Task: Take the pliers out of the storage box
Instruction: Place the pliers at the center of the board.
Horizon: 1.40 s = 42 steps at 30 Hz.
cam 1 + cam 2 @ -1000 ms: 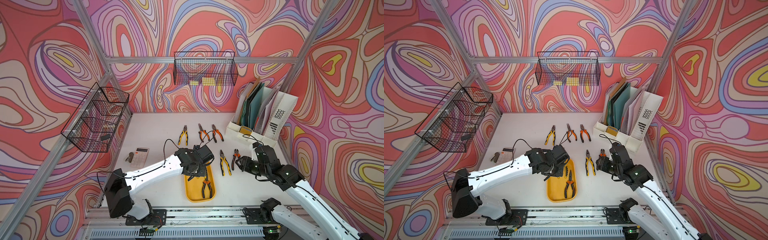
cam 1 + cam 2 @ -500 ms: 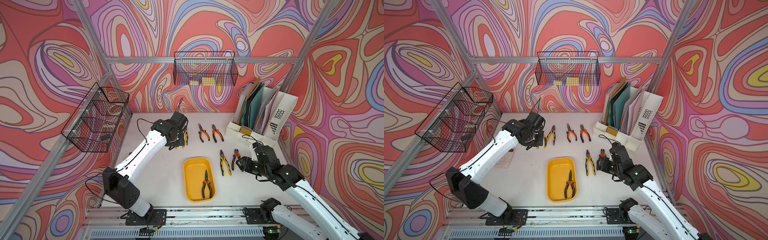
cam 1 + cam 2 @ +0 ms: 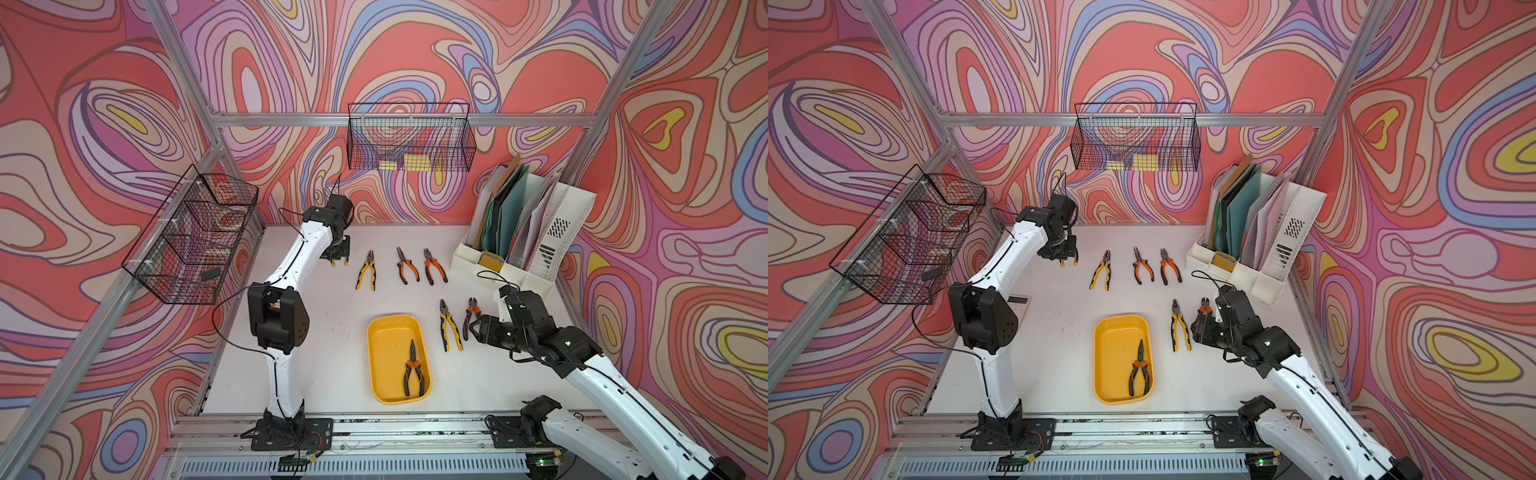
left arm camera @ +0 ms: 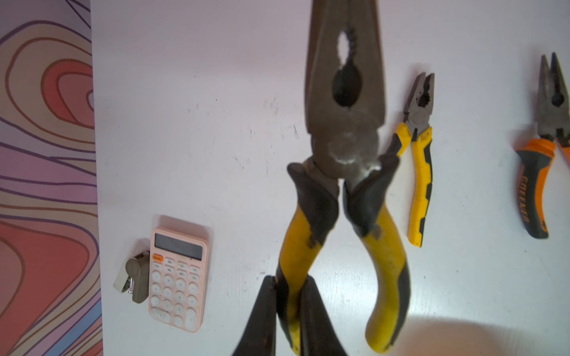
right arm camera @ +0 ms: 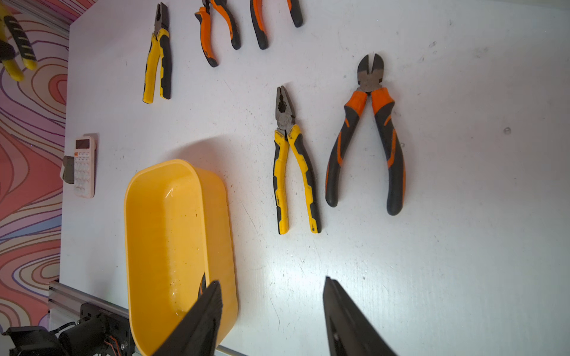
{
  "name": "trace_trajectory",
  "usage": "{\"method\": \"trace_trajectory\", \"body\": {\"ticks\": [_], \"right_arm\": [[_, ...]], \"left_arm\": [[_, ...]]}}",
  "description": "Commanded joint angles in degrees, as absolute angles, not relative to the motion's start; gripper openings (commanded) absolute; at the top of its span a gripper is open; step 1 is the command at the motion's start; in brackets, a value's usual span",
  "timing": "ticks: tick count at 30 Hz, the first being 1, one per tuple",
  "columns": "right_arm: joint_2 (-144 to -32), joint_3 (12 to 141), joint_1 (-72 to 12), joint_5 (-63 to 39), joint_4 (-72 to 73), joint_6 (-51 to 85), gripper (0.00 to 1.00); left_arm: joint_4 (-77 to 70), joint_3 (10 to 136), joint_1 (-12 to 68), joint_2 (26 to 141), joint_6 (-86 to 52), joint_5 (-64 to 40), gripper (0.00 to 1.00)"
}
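Note:
The yellow storage box (image 3: pixel 384 345) sits near the table's front, and one pair of orange-and-black pliers (image 3: pixel 414 369) lies inside it. My left gripper (image 4: pixel 289 280) hangs over the table's far left part, shut on one handle of yellow-and-black pliers (image 4: pixel 345 148) that hang jaws-forward. Three pliers lie in a back row: yellow (image 3: pixel 367 270), orange (image 3: pixel 406 266), orange (image 3: pixel 434 266). To the right of the box lie yellow pliers (image 3: pixel 450 330) and orange cutters (image 3: pixel 472 311). My right gripper (image 5: pixel 272 280) stands open and empty above the table, beside the box (image 5: pixel 166 215).
A pink calculator (image 4: pixel 177 277) with a small olive object (image 4: pixel 135 277) beside it lies at the table's left edge. A white file organizer (image 3: pixel 523 237) stands at the back right. Black mesh baskets hang on the back wall (image 3: pixel 409 141) and the left wall (image 3: pixel 191 237).
My left arm has swung from over the storage box to the far left back of the table, carrying the yellow pliers. The right gripper's jaws have widened; that arm has stayed put.

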<state>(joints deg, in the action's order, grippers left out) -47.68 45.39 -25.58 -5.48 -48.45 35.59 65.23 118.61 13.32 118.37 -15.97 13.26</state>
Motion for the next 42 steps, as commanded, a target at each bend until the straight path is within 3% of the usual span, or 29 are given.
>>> {"method": "trace_trajectory", "body": {"ticks": [1,15,32,36,39,42], "right_arm": [[-46.2,44.8,-25.8,-5.6,-50.1,34.3,0.59],[-50.6,46.6,-25.8,-6.2,-47.4,32.8,0.61],[-51.5,45.8,-25.8,-10.2,-48.1,33.3,0.62],[-52.1,47.6,-25.8,-10.1,-49.6,32.4,0.63],[-52.2,48.5,-25.8,-10.2,-50.1,31.9,0.62],[-52.3,49.7,-25.8,-10.6,-51.1,31.8,0.62]], "left_arm": [[65.4,123.7,12.3,122.8,-12.3,13.2,0.00],[71.0,133.2,7.0,139.6,-12.1,5.5,0.00],[72.2,136.4,6.7,146.7,-13.0,7.9,0.00],[72.3,137.1,6.5,147.0,-13.8,8.3,0.18],[72.4,137.6,6.5,147.3,-14.1,8.2,0.23],[72.6,137.9,6.3,147.4,-14.5,8.3,0.38]]}}
